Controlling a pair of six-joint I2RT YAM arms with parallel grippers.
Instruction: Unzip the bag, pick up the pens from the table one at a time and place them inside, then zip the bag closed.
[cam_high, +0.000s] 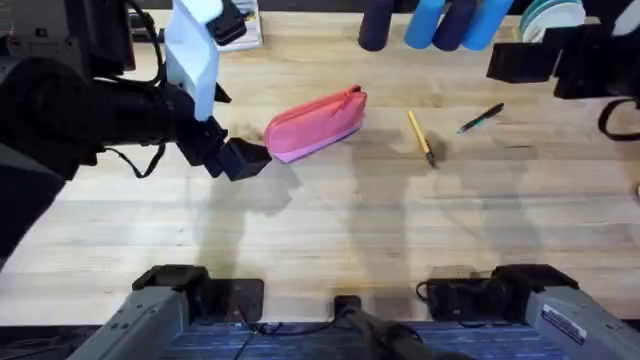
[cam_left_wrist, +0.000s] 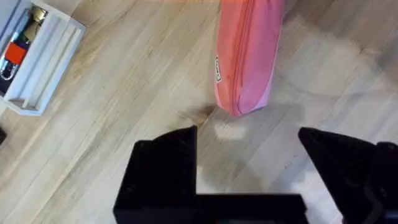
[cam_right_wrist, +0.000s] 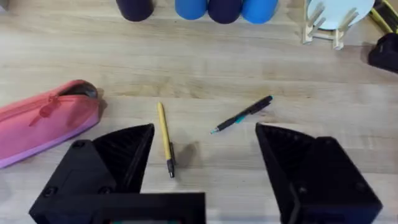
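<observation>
The pink bag (cam_high: 316, 124) lies slanted on the table (cam_high: 380, 230), its zipper running along the top. My left gripper (cam_high: 250, 158) is open at the bag's left end; in the left wrist view that end of the bag (cam_left_wrist: 244, 68) sits just ahead of the open gap of the left gripper (cam_left_wrist: 249, 149), not touching. Right of the bag lie the pens: a yellow one (cam_high: 421, 137) and a dark teal one (cam_high: 481, 118). My right gripper (cam_right_wrist: 205, 132) hovers open to the back right of them, holding nothing, with the yellow pen (cam_right_wrist: 164, 134), the teal pen (cam_right_wrist: 242, 114) and the bag (cam_right_wrist: 46, 121) in its wrist view.
Blue and dark cylinders (cam_high: 440, 22) stand along the table's back edge, with a plate rack (cam_high: 550, 15) to their right. A white tray (cam_left_wrist: 37, 56) with small items sits to the back left of the bag. The front half of the table is bare wood.
</observation>
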